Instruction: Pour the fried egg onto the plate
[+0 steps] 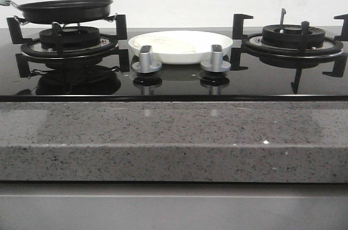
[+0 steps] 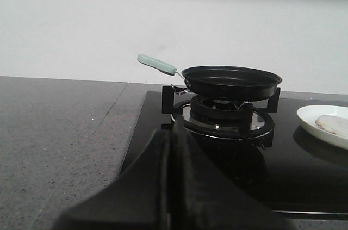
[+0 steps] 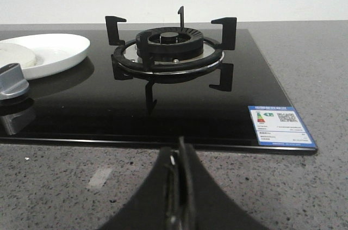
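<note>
The speckled grey stone surface (image 1: 163, 132) carries a glossy black glass hob (image 1: 174, 83), on which two black cast-iron burner grates are set, the left burner (image 1: 69, 45) and the right burner (image 1: 293, 39). A black round frying pan (image 1: 65, 10) with a pale green handle (image 2: 156, 64) is seated level on the left burner, and nothing can be made out inside it from these views. Between the burners, behind two silver control knobs (image 1: 147, 60), the round glossy white plate (image 1: 182, 46) is rested flat on the glass. The flat, pale cream fried egg (image 1: 173, 45) is already seen lying on the plate, towards its middle (its edge also shows in the left wrist view).

The left end effector (image 2: 173, 186) is seen with its fingers pressed together and nothing between them, low over the surface in front of the pan. The right end effector (image 3: 179, 192) is likewise closed and empty, set before the right burner.

The pour is judged done, so the step in hand is likely a clean finish. It would be done well if both arms were kept low and well apart from the pan handle and the plate rim, so that neither is nudged and the egg is left undisturbed.
</note>
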Motion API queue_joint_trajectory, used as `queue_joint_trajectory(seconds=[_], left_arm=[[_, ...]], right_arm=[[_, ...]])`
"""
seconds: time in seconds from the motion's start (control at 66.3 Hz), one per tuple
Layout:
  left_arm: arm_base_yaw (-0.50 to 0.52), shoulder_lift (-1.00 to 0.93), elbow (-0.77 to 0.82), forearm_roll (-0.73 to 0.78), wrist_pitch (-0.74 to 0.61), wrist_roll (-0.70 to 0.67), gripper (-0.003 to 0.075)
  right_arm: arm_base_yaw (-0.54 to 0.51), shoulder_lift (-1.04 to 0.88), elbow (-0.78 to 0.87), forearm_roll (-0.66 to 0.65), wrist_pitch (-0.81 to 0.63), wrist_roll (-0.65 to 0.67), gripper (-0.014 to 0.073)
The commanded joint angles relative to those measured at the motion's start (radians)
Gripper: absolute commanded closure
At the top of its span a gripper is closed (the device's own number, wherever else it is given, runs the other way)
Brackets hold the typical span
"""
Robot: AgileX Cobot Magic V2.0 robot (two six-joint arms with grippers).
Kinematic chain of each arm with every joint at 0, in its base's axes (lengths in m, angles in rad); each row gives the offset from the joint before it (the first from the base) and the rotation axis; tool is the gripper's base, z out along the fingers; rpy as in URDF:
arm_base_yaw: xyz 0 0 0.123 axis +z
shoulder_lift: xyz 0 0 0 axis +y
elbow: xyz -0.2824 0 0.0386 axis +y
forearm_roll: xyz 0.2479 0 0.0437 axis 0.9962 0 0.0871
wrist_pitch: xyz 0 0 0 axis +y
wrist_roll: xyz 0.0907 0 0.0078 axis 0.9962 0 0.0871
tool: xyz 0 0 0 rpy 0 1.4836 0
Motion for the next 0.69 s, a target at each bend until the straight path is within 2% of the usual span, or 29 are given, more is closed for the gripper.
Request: queue_joint_trajectory(seconds=[0.0, 0.679], left_arm=[[0.004, -0.011, 0.004, -0.008, -0.075, -0.002, 0.0740], [0.004, -0.011, 0.004, -0.008, -0.075, -0.002, 0.0740]], right_arm=[[0.005, -0.019, -0.008, -0.013, -0.091, -0.012, 0.0662], [-0.042, -0.018, -0.008, -0.014, -0.106, -0.012, 0.0662]])
